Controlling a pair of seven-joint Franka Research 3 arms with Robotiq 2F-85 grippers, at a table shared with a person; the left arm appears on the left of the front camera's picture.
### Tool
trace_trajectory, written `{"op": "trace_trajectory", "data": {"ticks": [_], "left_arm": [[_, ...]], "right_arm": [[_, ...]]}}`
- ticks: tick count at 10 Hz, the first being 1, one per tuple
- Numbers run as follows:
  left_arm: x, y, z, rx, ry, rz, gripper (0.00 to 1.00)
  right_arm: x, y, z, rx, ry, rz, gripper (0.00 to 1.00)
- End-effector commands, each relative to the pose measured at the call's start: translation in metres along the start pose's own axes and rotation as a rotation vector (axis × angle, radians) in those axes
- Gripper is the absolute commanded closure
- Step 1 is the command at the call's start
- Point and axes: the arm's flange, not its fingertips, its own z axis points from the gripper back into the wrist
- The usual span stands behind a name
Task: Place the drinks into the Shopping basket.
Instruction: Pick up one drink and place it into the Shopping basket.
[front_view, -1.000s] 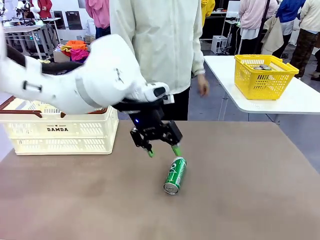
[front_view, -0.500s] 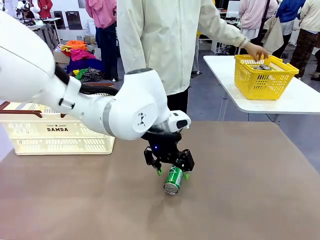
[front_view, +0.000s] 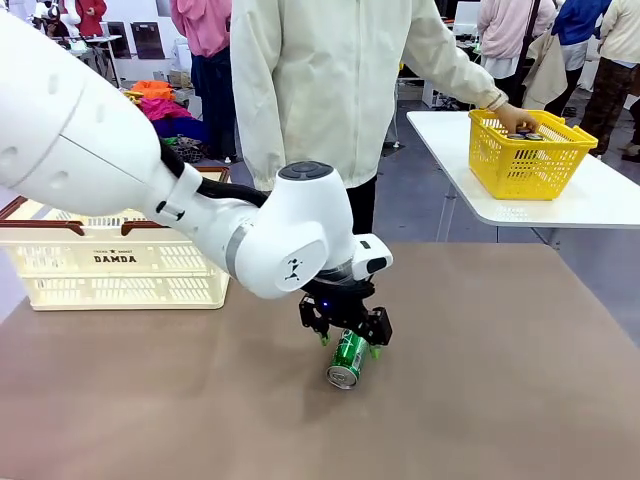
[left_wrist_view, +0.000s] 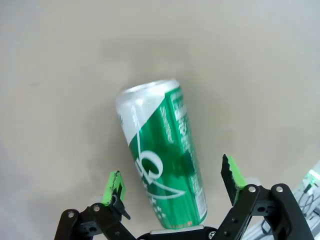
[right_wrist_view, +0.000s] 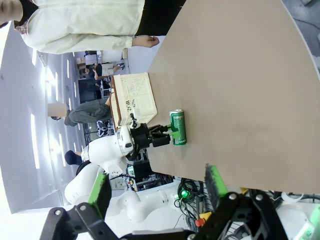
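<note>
Since a second ago the left gripper (front_view: 349, 346) has swung away from the Shopping basket (front_view: 120, 265) and dropped low over the table (front_view: 480, 380) — where it hung above the far end of the green can (front_view: 347, 364), it now straddles it; the person's hand (front_view: 515, 118) has gone from their side to the yellow mesh basket (front_view: 525, 155). The can lies on its side, silver top toward the robot, its body between the two green pads; the jaws stand fully apart with a gap on each side, gripping nothing. The right gripper (right_wrist_view: 157, 184) is likewise wide open and empty, well apart from the can. The tabletop is plain brown: the cream Shopping basket sits at its left rear, the person in a pale jacket stands behind the middle, and the yellow mesh basket rests on a white side table (front_view: 600, 205) at right
</note>
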Motion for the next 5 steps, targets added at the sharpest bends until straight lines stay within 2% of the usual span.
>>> {"op": "trace_trajectory", "data": {"ticks": [1, 5], "left_arm": [[0.0134, -0.0088, -0.0130, 0.041, -0.008, 0.024, 0.00], [0.0155, -0.0067, -0.0187, 0.052, 0.028, 0.032, 0.00]], "right_arm": [[-0.0002, 0.0018, 0.0038, -0.001, 0.006, 0.015, 0.00], [-0.0002, 0.0018, 0.0038, -0.001, 0.006, 0.015, 0.00]]}}
